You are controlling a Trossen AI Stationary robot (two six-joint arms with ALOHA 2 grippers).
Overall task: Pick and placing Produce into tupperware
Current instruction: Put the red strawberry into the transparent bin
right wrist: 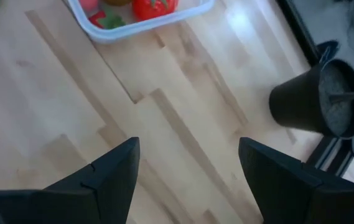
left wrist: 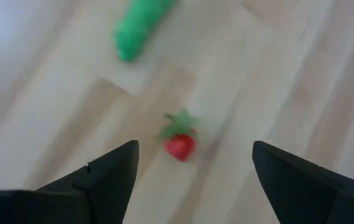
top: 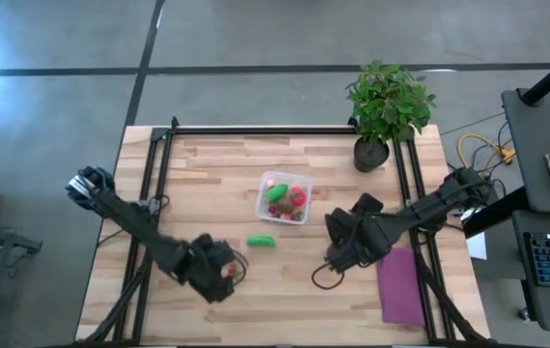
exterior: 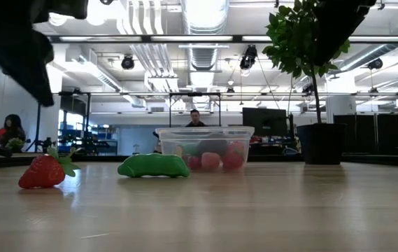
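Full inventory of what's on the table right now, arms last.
Container: 1, clear, table centre, holding red and green produce.
Green piece: 1, green, on the wood just in front of the container.
Strawberry: 1, red with green leaves, on the wood under the left gripper.
Potted plant: 1, green leaves in a dark pot, far right corner.
Cloth: 1, purple, flat at the near right edge.
Left gripper: open, above the strawberry.
Right gripper: open, over bare wood right of the container.
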